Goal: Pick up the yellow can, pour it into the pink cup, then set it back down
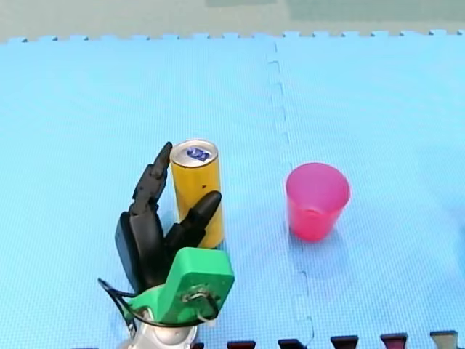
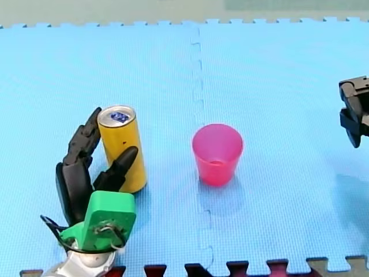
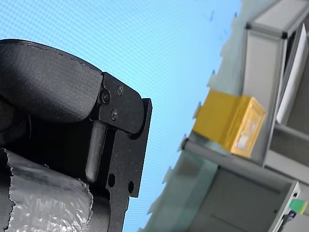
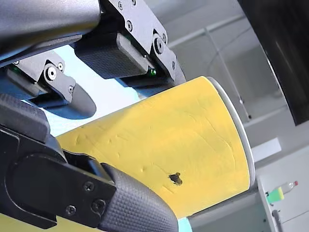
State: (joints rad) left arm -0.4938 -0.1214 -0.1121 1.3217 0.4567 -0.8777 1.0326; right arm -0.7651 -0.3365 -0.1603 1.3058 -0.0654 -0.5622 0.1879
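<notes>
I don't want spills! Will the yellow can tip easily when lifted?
Probably tippy: the yellow can is tall and narrow. Its dimpled side suggests thin metal, so it is likely squashable. The left hand has fingers on both sides, which should steady it. The right hand is off to the right.

Interlocking blue foam mat [image 1: 378,94] flooring

Yellow can [image 1: 196,190] upright (silver lid); pink cup [image 1: 317,200] upright nearby.

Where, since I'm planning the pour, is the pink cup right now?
The pink cup stands upright on the blue mat, right of centre in the head views, between the yellow can in the left hand and the right hand.
</notes>
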